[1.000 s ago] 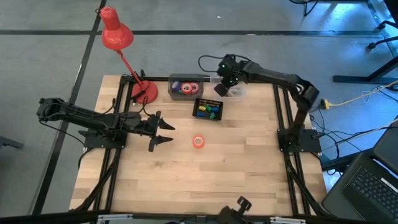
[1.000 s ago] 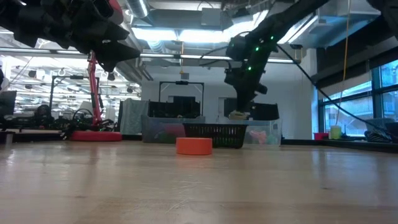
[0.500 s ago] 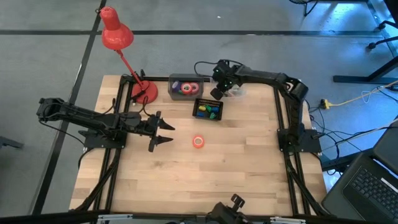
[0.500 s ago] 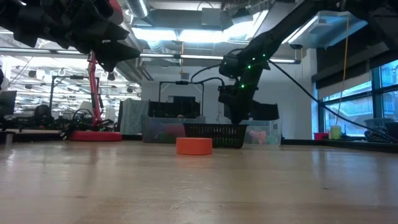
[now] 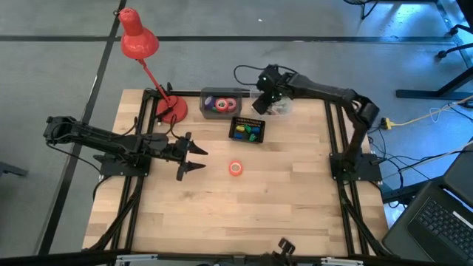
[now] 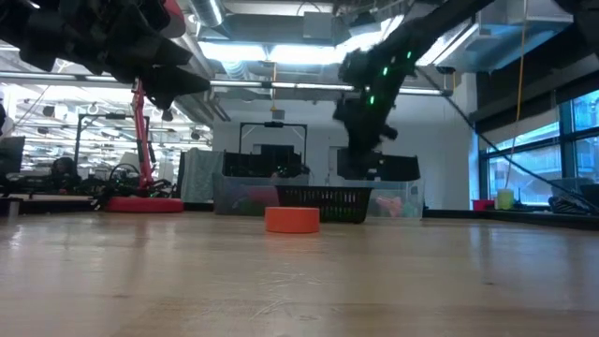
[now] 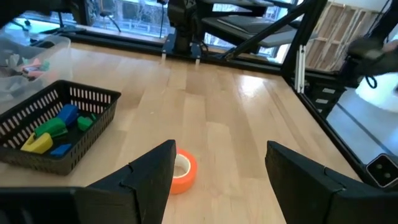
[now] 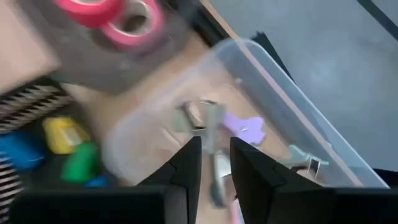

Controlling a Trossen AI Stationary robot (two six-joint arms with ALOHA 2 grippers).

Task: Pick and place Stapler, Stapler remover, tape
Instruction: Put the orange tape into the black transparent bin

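Note:
An orange tape roll lies flat on the table, also in the left wrist view. Pink and red tape rolls lie in a clear bin at the far edge. My right gripper hangs over a second clear bin that holds a purple staple remover. Its fingers stand close together, and with them in view is a silvery staple remover. My left gripper is open and empty, left of the orange roll. No stapler shows plainly. My right gripper has a narrow gap between its two fingers, which come from above, pointing down. The picture is blurred, so whether any part of the silvery remover is held there cannot be told.
A black mesh basket with yellow, green and blue small things stands between the bins and the orange roll. A red desk lamp stands at the far left corner. The table's near half is bare wood.
My right gripper dipped down into the clear bin, a little toward the table's left edge, then rose again to about its earlier height over the bin. My left arm has kept still.

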